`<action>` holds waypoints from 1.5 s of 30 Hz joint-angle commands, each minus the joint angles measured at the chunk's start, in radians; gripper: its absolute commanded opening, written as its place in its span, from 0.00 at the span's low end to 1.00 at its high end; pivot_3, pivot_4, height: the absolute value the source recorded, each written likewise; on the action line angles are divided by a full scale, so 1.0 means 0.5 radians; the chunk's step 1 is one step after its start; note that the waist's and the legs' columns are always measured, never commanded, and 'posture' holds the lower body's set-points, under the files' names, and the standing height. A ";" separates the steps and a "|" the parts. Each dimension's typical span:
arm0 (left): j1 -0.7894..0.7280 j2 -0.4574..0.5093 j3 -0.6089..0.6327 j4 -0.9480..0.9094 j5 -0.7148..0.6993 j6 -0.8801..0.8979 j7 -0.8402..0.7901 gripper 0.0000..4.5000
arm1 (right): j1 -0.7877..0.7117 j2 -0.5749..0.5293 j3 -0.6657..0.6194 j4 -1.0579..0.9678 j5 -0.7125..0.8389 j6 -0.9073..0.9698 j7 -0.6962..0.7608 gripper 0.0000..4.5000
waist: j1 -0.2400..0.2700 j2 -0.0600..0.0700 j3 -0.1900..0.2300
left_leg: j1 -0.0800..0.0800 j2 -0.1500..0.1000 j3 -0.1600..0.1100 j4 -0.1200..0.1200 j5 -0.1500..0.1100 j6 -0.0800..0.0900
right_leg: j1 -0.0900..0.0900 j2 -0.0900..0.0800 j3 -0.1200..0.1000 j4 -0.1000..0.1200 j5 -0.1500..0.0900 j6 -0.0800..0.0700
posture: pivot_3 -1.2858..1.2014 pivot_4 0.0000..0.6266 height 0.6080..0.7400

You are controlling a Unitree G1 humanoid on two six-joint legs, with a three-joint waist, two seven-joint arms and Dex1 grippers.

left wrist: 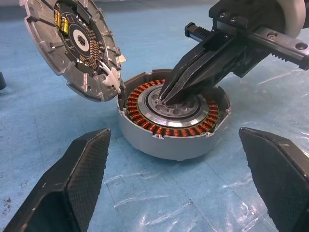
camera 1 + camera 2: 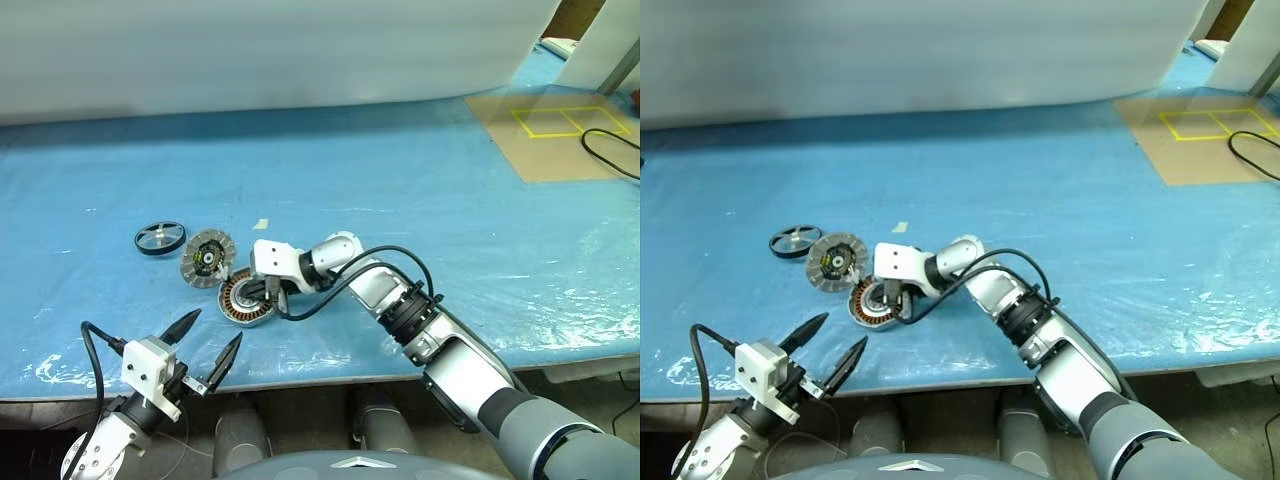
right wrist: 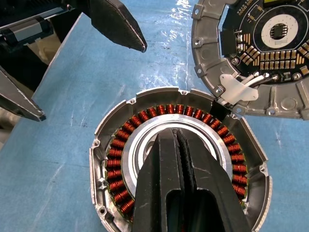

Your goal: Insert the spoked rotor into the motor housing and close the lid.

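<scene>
Motor housing (image 3: 183, 169) windings fill the right wrist view; right gripper (image 1: 166, 96) closed empty, left gripper (image 2: 205, 352) wide.

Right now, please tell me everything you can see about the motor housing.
The motor housing is a shallow round shell of grey metal, open at the top, flat on the blue table cover. Inside, a ring of copper-brown windings surrounds a silver central hub. The right tool, shut, points down onto that hub. The lid leans tilted against its rim, joined by a white connector.
</scene>
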 commanded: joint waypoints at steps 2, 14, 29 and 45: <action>-0.004 0.012 0.009 -0.007 -0.015 -0.009 -0.004 1.00 | -0.033 0.081 -0.149 -0.062 0.192 0.213 0.041 0.01 | -0.001 0.000 0.000 | -0.001 0.000 0.000 0.000 0.000 0.000 | -0.001 0.000 0.000 0.000 0.000 0.000 | 0.52 0.24 1.00; -0.017 0.005 -0.004 0.007 -0.006 -0.018 0.001 1.00 | 0.022 0.002 -0.003 -0.077 0.073 0.130 0.064 0.01 | -0.001 0.000 0.000 | -0.001 0.000 0.000 0.000 0.000 0.000 | -0.001 0.000 0.000 -0.001 0.000 0.000 | 0.52 0.24 1.00; -0.005 -0.003 -0.005 0.002 -0.003 -0.021 0.014 1.00 | 0.023 0.033 0.039 0.014 -0.005 0.112 -0.020 0.01 | -0.008 0.000 0.000 | 0.002 0.000 0.000 0.000 0.000 0.000 | 0.000 0.000 0.001 0.002 0.000 0.000 | 0.52 0.24 1.00; 0.009 0.004 0.024 -0.003 -0.023 -0.029 0.008 1.00 | 0.024 0.044 -0.209 -0.066 0.343 -0.072 0.238 0.01 | -0.001 0.000 0.000 | -0.001 0.000 0.000 0.000 0.000 0.000 | -0.001 0.000 0.000 -0.001 0.000 0.000 | 0.52 0.24 1.00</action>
